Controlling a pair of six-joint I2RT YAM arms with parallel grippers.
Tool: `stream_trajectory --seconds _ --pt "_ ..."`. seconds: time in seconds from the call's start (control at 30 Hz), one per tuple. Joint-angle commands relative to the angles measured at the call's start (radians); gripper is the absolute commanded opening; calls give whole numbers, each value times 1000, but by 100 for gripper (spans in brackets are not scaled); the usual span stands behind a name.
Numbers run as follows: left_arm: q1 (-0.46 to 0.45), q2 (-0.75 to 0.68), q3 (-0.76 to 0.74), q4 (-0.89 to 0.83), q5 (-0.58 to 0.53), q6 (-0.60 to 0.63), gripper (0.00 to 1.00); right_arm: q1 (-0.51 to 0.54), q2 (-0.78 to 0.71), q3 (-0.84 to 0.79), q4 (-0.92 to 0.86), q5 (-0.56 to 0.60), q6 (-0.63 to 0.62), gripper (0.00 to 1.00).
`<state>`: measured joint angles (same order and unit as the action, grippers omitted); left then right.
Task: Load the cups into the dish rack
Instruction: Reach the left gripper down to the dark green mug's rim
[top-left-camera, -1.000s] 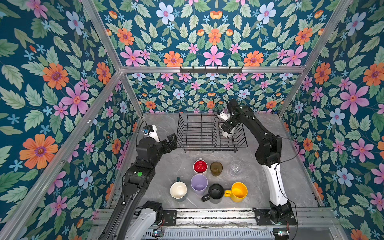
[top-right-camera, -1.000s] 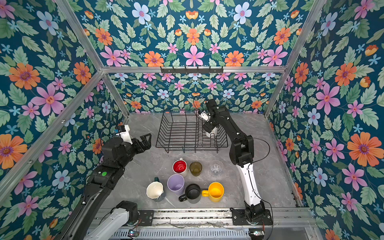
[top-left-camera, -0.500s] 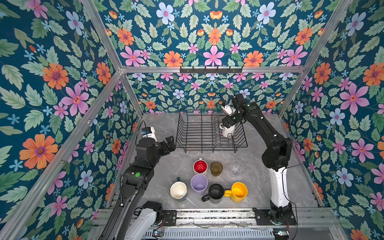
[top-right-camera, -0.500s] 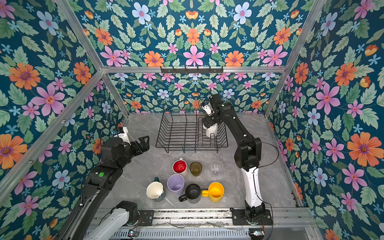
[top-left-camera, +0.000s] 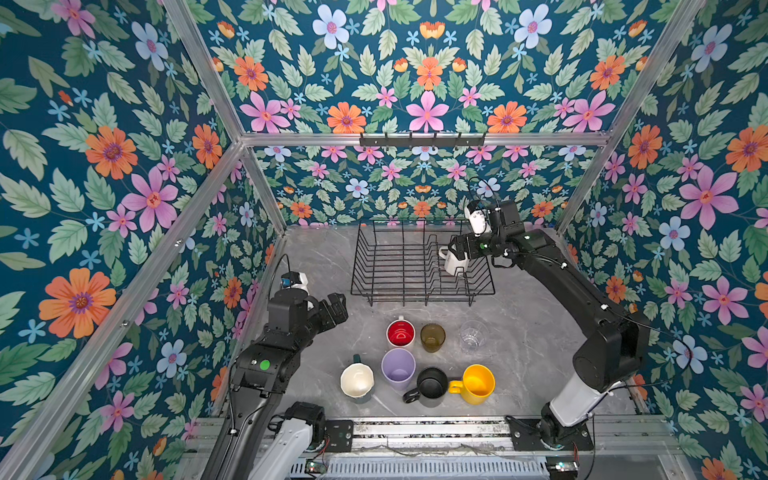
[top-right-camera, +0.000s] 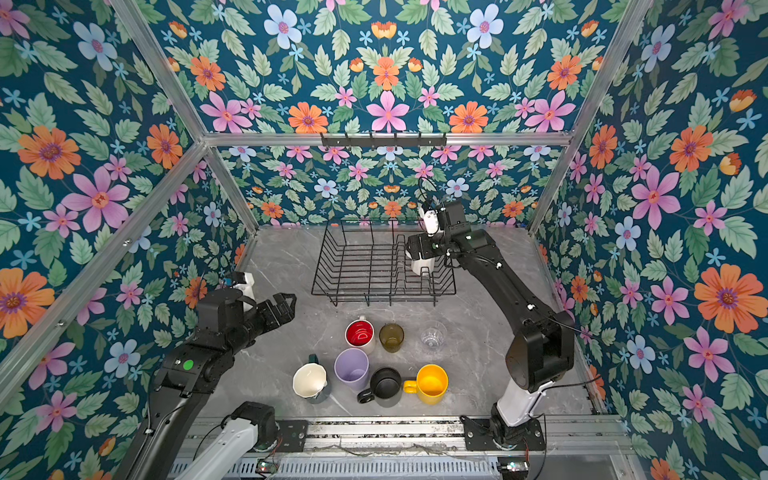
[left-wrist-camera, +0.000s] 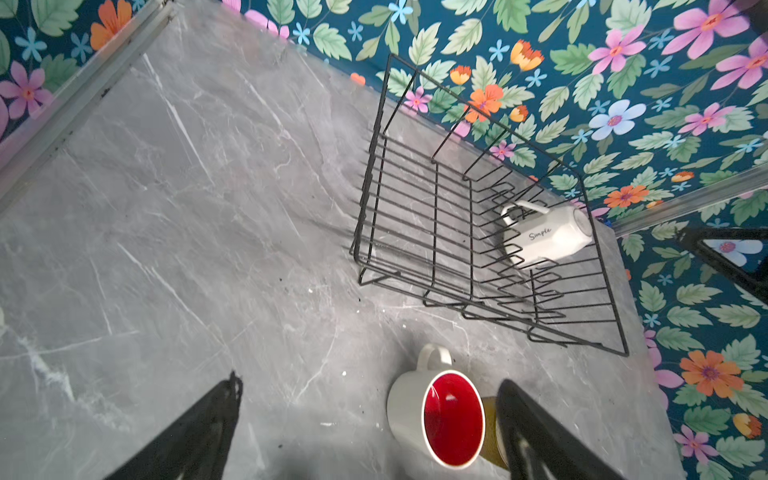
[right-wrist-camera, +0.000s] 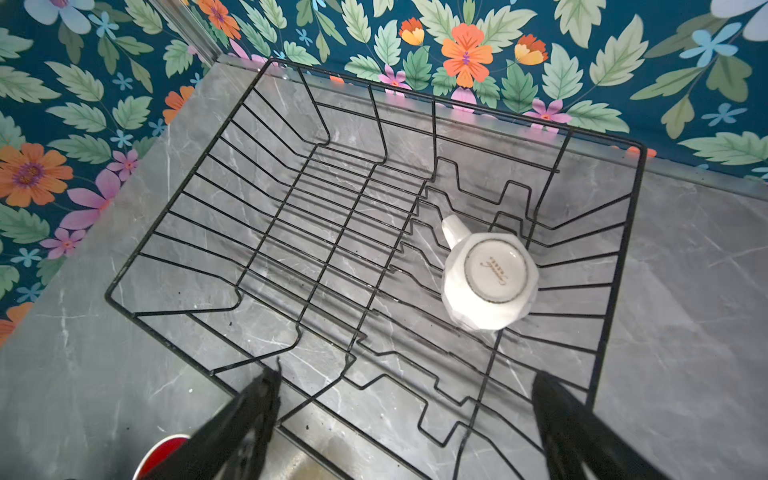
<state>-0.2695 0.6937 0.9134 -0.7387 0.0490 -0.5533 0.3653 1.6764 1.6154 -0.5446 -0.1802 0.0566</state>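
- While the right pincer (top-left-camera: 456, 249) has drawn up and back, well clear of the cream mug (top-left-camera: 453, 266), a careless return could clip the mug. It stands upside down on the wires at the right end of the rack (top-left-camera: 395, 266), in the upper middle of both top views, and I judge it easy to tip.
- That pincer is spread wide and holds nothing. In the right wrist view the mug (right-wrist-camera: 488, 282) sits right of centre, beyond the fingertips and clear of both.
- The left pincer (top-left-camera: 337, 305), also wide open and empty, hovers left of centre in both top views, near the red mug (top-left-camera: 400, 333) but apart from it.
- In the left wrist view that mug (left-wrist-camera: 449, 415) lies at the lower right, between the fingers and just beside one.
- Closing on it could knock the amber glass (top-left-camera: 432, 337), which stands just beside it.
- The other cups (top-left-camera: 398, 368) wait on the counter (top-left-camera: 316, 266) in the lower middle, packed close. A wide approach there could shove the neighbours.
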Motion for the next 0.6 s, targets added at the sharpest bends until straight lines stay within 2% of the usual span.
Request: stream_trajectory --seconds 0.0,0.27,0.4,0.57 --pt "1 -9 -8 -101 33 -21 96 4 -57 -52 82 -8 42 94" --pt "0 0 -34 -311 156 -5 86 6 -110 -142 108 8 54 94" --pt "0 -15 -79 -344 230 -5 81 5 -128 -171 123 8 65 94" --pt "-4 -15 -123 -376 265 14 75 5 -144 -195 136 10 74 94"
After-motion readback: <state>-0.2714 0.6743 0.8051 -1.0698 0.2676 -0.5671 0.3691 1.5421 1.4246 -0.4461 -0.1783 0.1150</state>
